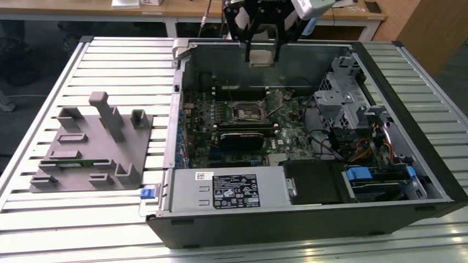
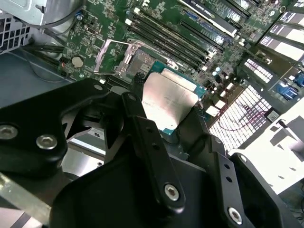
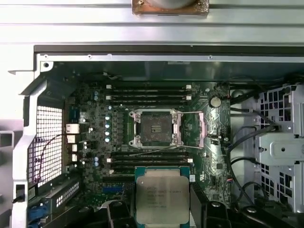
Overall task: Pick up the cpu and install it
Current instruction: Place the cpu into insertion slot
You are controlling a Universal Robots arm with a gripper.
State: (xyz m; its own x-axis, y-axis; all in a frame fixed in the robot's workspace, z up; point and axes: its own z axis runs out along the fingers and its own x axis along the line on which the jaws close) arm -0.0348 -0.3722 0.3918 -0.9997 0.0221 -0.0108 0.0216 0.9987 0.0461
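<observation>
Silver-grey metal top of the cpu [image 3: 161, 195] faces up. The chip is clamped by its edges in the gripper [image 1: 262, 53], with the jaws closed to the chip's width. In the exterior view it hangs at the upper middle of the frame, above the open computer case [image 1: 439, 181] and well apart from the socket [image 1: 249, 110] on the green motherboard [image 1: 289, 134]. The socket lies open. Judged risk: the edge-only hold could slip or tilt, and a skewed or misturned descent could bend the socket pins.

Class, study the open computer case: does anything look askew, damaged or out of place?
Nothing stands out. The gripper holds the cpu over the computer case, and the motherboard socket sits open and empty.
</observation>
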